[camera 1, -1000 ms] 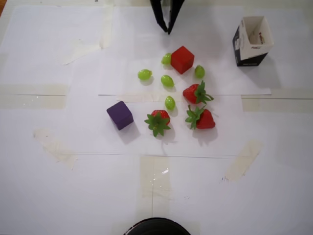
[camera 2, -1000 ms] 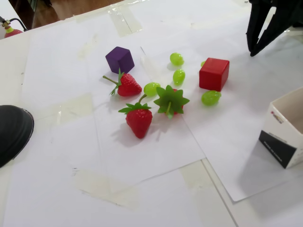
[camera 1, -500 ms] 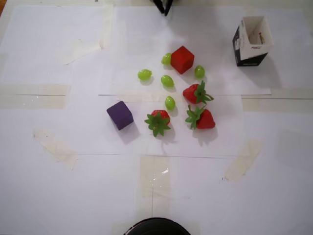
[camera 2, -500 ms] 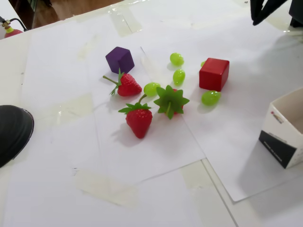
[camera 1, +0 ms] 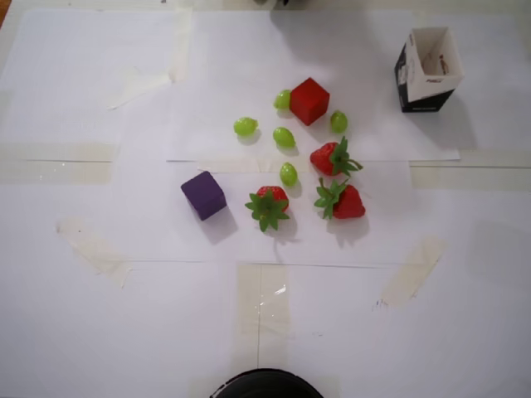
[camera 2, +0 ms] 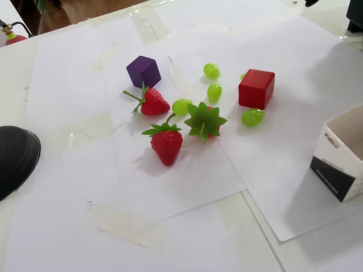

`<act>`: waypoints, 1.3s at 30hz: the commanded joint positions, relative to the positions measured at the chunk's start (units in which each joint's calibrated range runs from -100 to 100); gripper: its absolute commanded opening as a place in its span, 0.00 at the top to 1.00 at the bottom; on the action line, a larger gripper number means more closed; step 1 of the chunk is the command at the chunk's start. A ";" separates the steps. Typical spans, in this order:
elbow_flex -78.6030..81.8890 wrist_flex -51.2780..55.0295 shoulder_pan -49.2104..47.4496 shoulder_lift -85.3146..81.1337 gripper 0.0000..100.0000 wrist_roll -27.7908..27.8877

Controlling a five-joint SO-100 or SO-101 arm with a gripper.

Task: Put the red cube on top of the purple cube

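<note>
Tool nearly out of frame at 12 o'clock overhead, state unreadable; red cube (camera 1: 309, 101) nearest me, purple cube (camera 1: 204, 195) toward 7 from it.

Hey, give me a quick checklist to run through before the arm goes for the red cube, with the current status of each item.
1. Small matte red cube sits free on the paper, top face clear: ok.
2. Small matte dark purple cube has nothing on its top face: ok.
3. Space beside the red cube for the claw: not ok; in the overhead view a round green grape touches its left side and another green grape lies close at its lower right.
4. Route between the cubes: not ok at table height; green grapes lie between them.
5. Claw open: cannot tell; it is almost wholly out of both views.
</note>
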 commanded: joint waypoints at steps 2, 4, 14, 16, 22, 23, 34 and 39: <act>-7.48 -3.62 0.10 9.35 1.00 1.07; -10.39 -6.32 -0.05 15.28 1.00 2.00; -36.30 -3.05 -0.27 46.24 1.00 9.28; -42.30 -0.11 -0.27 52.08 1.00 10.70; -54.03 3.32 -1.52 64.47 1.00 14.55; -55.39 3.73 -1.81 66.10 1.00 14.75; -59.67 0.95 -8.06 77.88 1.00 17.00; -55.76 -1.75 -8.87 80.54 1.00 15.92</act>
